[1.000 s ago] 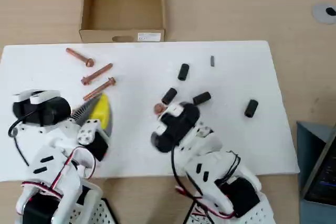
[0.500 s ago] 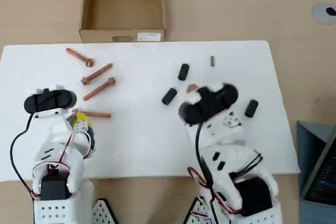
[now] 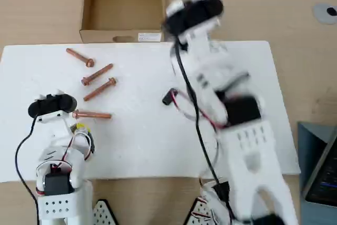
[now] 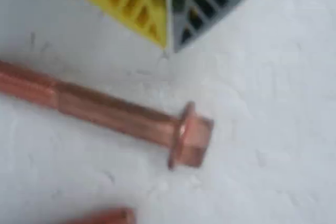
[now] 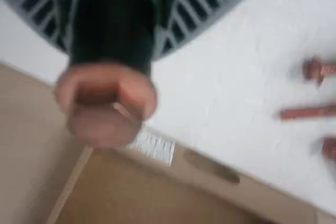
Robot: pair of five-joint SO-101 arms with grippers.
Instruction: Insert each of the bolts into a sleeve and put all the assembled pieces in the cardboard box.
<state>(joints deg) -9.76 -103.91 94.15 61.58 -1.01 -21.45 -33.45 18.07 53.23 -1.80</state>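
R gripper [image 5: 112, 45] grips sleeve [image 5: 113, 14] w/ bolt [image 5: 105, 103] near cardboard box [image 5: 247, 192] corner

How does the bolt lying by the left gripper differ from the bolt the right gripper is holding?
The loose bolt lies bare on the white mat, beside the shut left gripper; the held bolt sits in a black sleeve clamped by the right gripper. The loose bolt shows its whole shank; the held bolt shows just its head, up near the cardboard box. Both are copper-coloured.
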